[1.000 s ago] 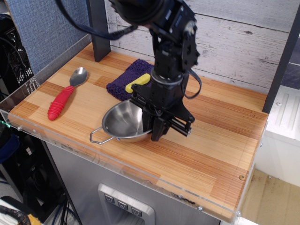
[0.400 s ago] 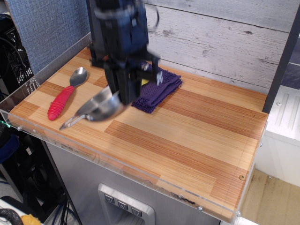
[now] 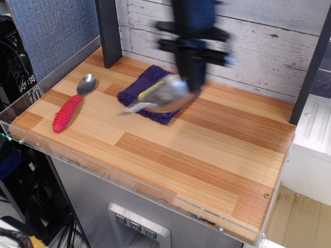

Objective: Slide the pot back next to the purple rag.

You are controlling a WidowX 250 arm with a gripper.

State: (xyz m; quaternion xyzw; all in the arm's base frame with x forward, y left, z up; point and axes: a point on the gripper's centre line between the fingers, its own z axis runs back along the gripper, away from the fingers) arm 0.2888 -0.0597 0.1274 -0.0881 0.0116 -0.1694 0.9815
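Swung rightward since the earlier frame, one shiny round steel pot (image 3: 166, 94) now blurs over one dark purple terry rag (image 3: 139, 92). One red-handled metal spoon (image 3: 72, 104) lies well left. Upright arm's black gripper (image 3: 192, 72) meets the pot; its claw state is unreadable.

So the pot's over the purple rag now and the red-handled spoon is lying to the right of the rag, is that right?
Not quite. The only camera view shows the red-handled spoon lying left of the purple rag, near the table's left edge. The blurred pot is over the rag.

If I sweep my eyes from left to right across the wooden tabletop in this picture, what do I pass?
Red-handled spoon → purple rag → the shiny pot, blurred in motion and overlapping the rag's right part, with the robot's arm above it → bare wood out to the table's right edge.
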